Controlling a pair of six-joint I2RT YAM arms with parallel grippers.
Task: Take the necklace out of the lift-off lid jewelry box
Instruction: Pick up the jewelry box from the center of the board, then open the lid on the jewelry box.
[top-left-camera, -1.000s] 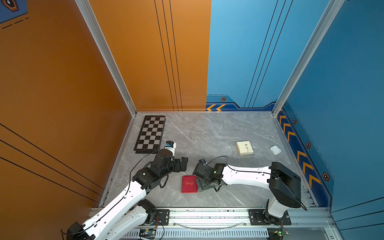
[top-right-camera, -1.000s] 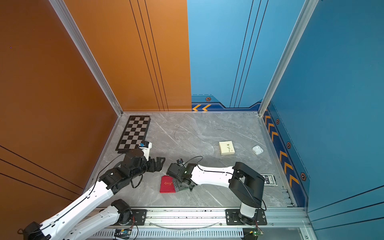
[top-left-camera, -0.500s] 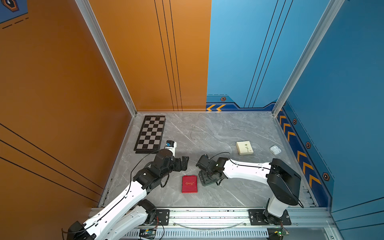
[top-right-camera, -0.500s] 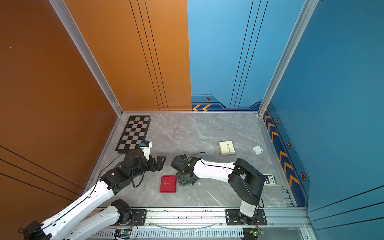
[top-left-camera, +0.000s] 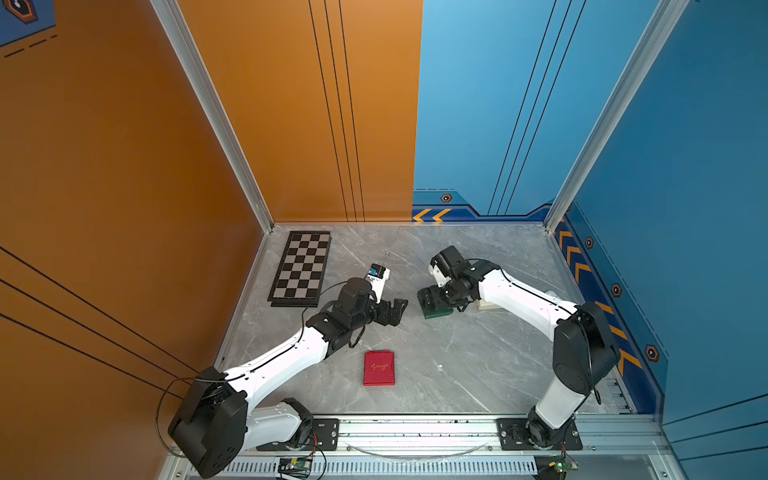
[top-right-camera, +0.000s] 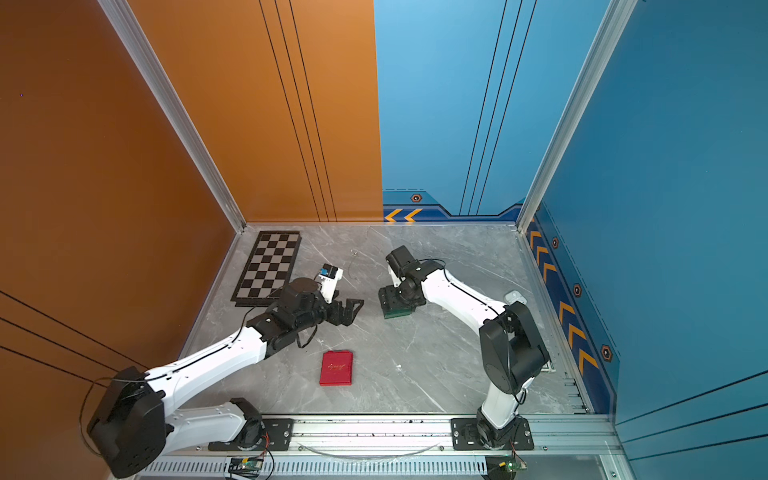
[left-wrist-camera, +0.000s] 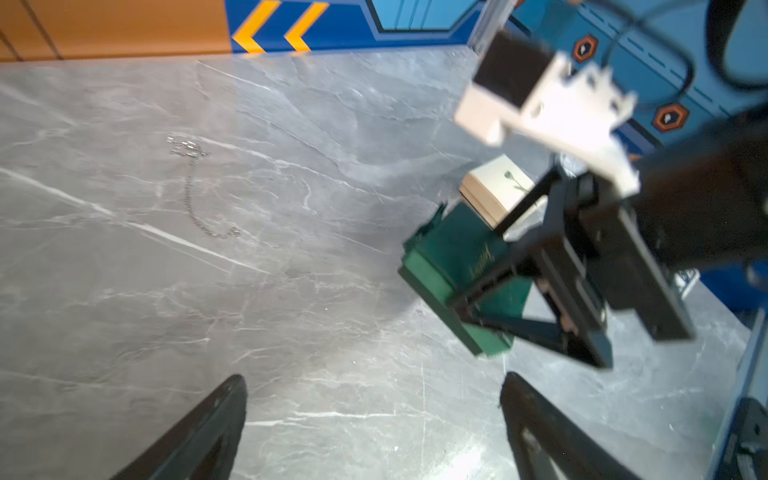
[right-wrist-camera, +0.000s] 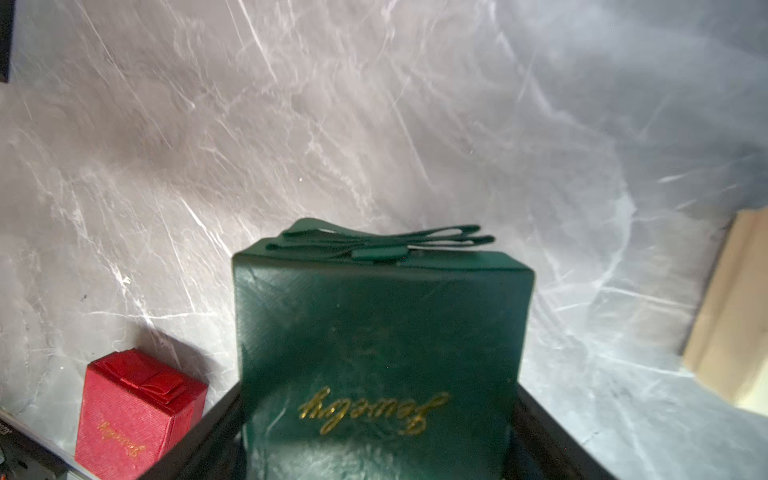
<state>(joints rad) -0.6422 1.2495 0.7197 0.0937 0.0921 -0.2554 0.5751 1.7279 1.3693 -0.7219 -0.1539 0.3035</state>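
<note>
Two top views first: my right gripper is clamped across the green jewelry box, which has its lid on and is at mid-table. My left gripper hangs near it, jaws spread wide with nothing between them. A red jewelry box lies flat nearer my bases, well apart from both grippers, and a chessboard sits by the orange wall.

From my left wrist, a thin silver chain lies loose on the marble, well apart from the green box in my right gripper. A beige box sits just behind the green one.

From my right wrist, the green box fills the gap between my jaws, its gold "Jewelry" script and bow facing the camera. The red box lies near it.
</note>
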